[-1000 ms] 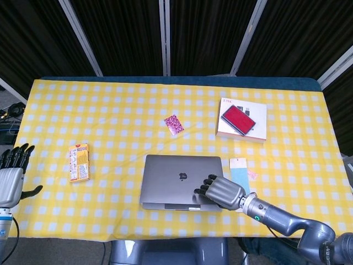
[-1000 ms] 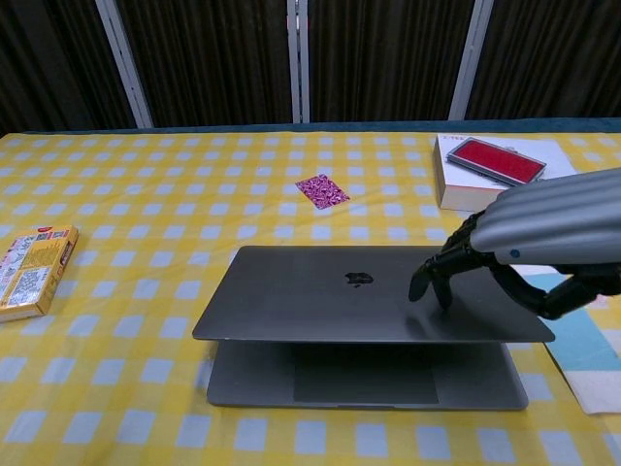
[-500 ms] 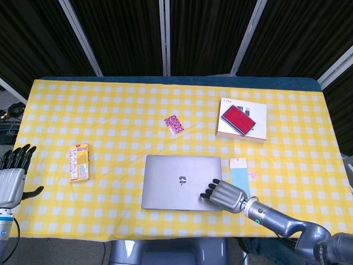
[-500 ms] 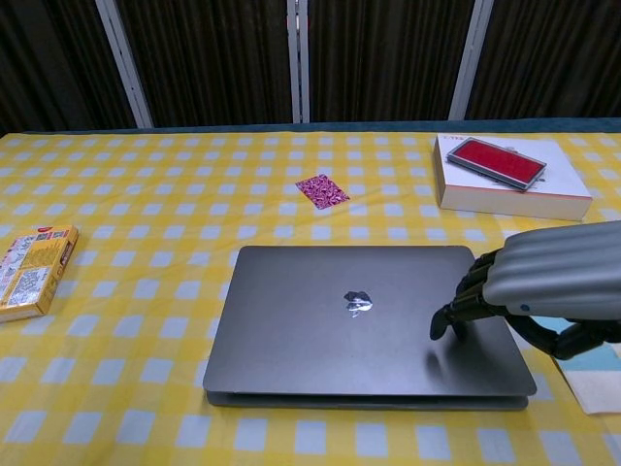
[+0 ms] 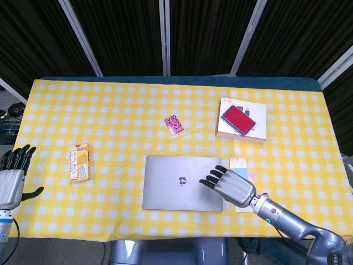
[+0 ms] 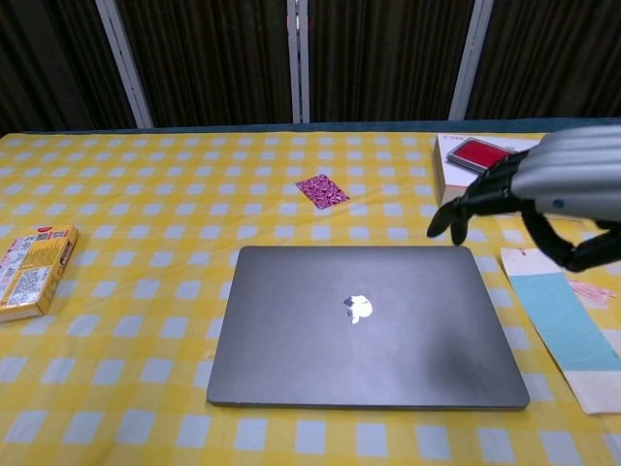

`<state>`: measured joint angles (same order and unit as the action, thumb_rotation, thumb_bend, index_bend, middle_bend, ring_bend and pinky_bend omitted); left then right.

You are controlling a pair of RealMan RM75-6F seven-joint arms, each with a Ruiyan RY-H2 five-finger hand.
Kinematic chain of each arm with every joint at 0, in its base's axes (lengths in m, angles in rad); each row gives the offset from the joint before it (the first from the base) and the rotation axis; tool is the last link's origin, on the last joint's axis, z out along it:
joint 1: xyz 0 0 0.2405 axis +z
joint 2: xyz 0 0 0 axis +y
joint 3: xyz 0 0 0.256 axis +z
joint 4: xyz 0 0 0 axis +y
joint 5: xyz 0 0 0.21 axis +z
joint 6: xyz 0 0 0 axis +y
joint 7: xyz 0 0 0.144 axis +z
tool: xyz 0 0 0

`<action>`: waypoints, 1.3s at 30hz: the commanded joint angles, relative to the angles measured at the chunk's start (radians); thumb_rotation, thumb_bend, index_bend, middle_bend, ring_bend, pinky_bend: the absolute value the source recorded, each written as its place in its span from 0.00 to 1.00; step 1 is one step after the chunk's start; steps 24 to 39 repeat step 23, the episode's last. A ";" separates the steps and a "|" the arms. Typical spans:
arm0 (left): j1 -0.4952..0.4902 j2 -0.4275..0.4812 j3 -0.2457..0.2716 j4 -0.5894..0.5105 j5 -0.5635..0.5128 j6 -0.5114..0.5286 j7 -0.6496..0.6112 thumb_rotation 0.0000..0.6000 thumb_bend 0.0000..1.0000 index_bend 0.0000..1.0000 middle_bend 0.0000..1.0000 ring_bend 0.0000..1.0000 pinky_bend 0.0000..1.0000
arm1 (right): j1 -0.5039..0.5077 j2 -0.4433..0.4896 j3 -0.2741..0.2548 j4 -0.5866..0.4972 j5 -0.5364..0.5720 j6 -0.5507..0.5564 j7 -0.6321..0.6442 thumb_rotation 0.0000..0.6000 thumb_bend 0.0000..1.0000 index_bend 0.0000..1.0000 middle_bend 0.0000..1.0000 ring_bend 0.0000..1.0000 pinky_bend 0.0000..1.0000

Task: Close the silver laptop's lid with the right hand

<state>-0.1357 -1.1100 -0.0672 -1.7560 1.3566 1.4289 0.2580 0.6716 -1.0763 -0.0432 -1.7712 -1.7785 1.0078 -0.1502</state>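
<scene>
Two hands: the right hand point(image 5: 230, 184) is seen over the laptop's right edge, the left hand point(image 5: 12, 178) far off at the tabletop's left border.
Task thing: the silver laptop point(image 5: 182, 190) lies near the front edge of the yellow checked tabletop point(image 5: 121, 116), lid flat on its base, no gap visible at the front edge in the chest view.
Key relation: the laptop lies to the left of and below the right hand; its long axis runs left to right across the tabletop; the right hand is by far the nearer of the two.
Right hand state: fingers are spread apart and nothing is held; in the chest view the hand point(image 6: 543, 199) is seen raised clear of the lid.
Left hand state: fingers are held apart, nothing is grasped.
Head view only: the fingertips are shown overlapping the lid's right part, and the left hand is included.
Chest view only: the height between hand and lid is revealed, as is the closed seam.
Judgement: the closing appears done; only withdrawal of the right arm seems to be left.
Neighbours: a blue-and-white paper card point(image 5: 241, 175) lies just right of the laptop.
</scene>
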 commanded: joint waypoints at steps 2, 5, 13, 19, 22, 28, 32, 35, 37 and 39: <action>0.004 0.004 0.004 -0.003 0.014 0.008 -0.012 1.00 0.00 0.00 0.00 0.00 0.00 | -0.147 0.028 0.020 0.025 -0.015 0.282 0.086 1.00 0.91 0.18 0.22 0.19 0.13; 0.010 0.009 0.010 -0.009 0.031 0.018 -0.025 1.00 0.00 0.00 0.00 0.00 0.00 | -0.244 -0.013 0.038 0.081 0.050 0.423 0.101 1.00 0.39 0.12 0.12 0.10 0.02; 0.028 0.024 0.027 -0.030 0.072 0.044 -0.038 1.00 0.00 0.00 0.00 0.00 0.00 | -0.380 -0.101 0.042 0.198 0.159 0.542 0.103 1.00 0.00 0.00 0.00 0.00 0.00; 0.035 0.030 0.037 -0.032 0.106 0.057 -0.059 1.00 0.00 0.00 0.00 0.00 0.00 | -0.430 -0.123 0.043 0.237 0.185 0.575 0.090 1.00 0.00 0.00 0.00 0.00 0.00; 0.038 0.031 0.041 -0.029 0.120 0.063 -0.070 1.00 0.00 0.00 0.00 0.00 0.00 | -0.449 -0.132 0.046 0.245 0.179 0.596 0.084 1.00 0.00 0.00 0.00 0.00 0.00; 0.039 0.032 0.041 -0.028 0.122 0.064 -0.072 1.00 0.00 0.00 0.00 0.00 0.00 | -0.452 -0.133 0.048 0.246 0.178 0.599 0.083 1.00 0.00 0.00 0.00 0.00 0.00; 0.039 0.032 0.041 -0.028 0.122 0.064 -0.072 1.00 0.00 0.00 0.00 0.00 0.00 | -0.452 -0.133 0.048 0.246 0.178 0.599 0.083 1.00 0.00 0.00 0.00 0.00 0.00; 0.039 0.032 0.041 -0.028 0.122 0.064 -0.072 1.00 0.00 0.00 0.00 0.00 0.00 | -0.452 -0.133 0.048 0.246 0.178 0.599 0.083 1.00 0.00 0.00 0.00 0.00 0.00; 0.039 0.032 0.041 -0.028 0.122 0.064 -0.072 1.00 0.00 0.00 0.00 0.00 0.00 | -0.452 -0.133 0.048 0.246 0.178 0.599 0.083 1.00 0.00 0.00 0.00 0.00 0.00; 0.039 0.032 0.041 -0.028 0.122 0.064 -0.072 1.00 0.00 0.00 0.00 0.00 0.00 | -0.452 -0.133 0.048 0.246 0.178 0.599 0.083 1.00 0.00 0.00 0.00 0.00 0.00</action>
